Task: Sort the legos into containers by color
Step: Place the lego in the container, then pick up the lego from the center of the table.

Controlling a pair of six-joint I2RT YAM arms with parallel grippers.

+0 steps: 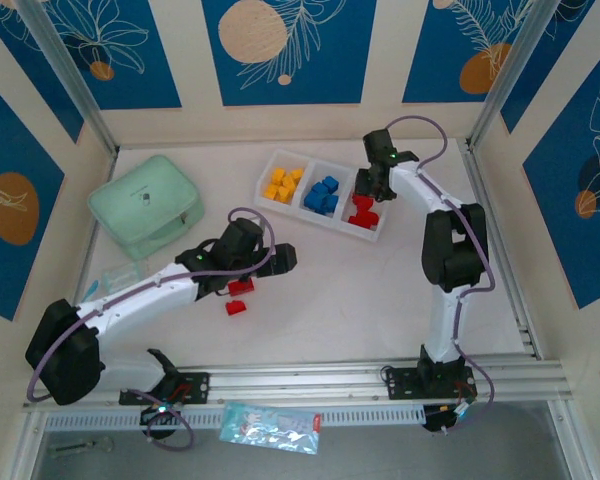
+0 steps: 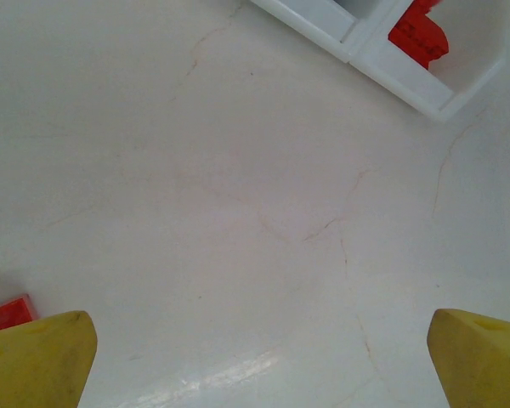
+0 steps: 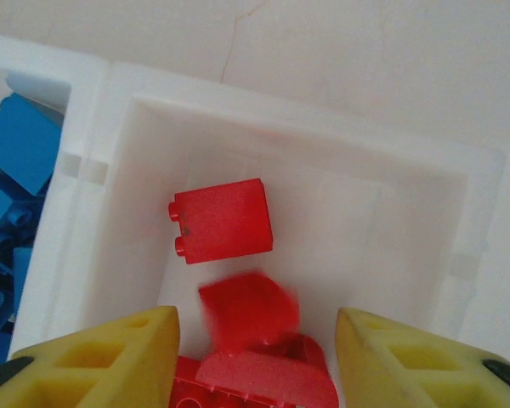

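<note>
So, near rail: a flat printed packet point(image 1: 270, 428) lies by the arm bases; not mine to sort
Loose red bricks: two on the table point(image 1: 320, 320); one point(image 1: 240, 286) just beside the left arm, the other point(image 1: 236, 307) slightly nearer me; both well apart from the tray point(image 1: 303, 185)
Left fingers point(image 2: 38, 357): spread wide, nothing between them; on the wrist view a red edge point(image 2: 4, 313) sits just beside one finger, off to the side and not in the gap
Mint case point(image 1: 145, 205): shut, far left; I leave it alone
Tray contents: yellow bricks point(image 1: 283, 183) in the left compartment; blue bricks point(image 1: 323, 195) in the middle; red pile point(image 1: 361, 212) in the right
Right fingers point(image 3: 110, 353): spread above the red compartment; several bricks lie on its floor; a blurred one point(image 3: 248, 306) below the gap I judge to be dropping in
Step in hand: a red drop-off by the right arm; the sort looks nearly done, with two reds left on the table
Next move: I would centre the left fingers over one loose red brick, lower, pinch it; then carry it to the red compartment once the right arm is clear
</note>
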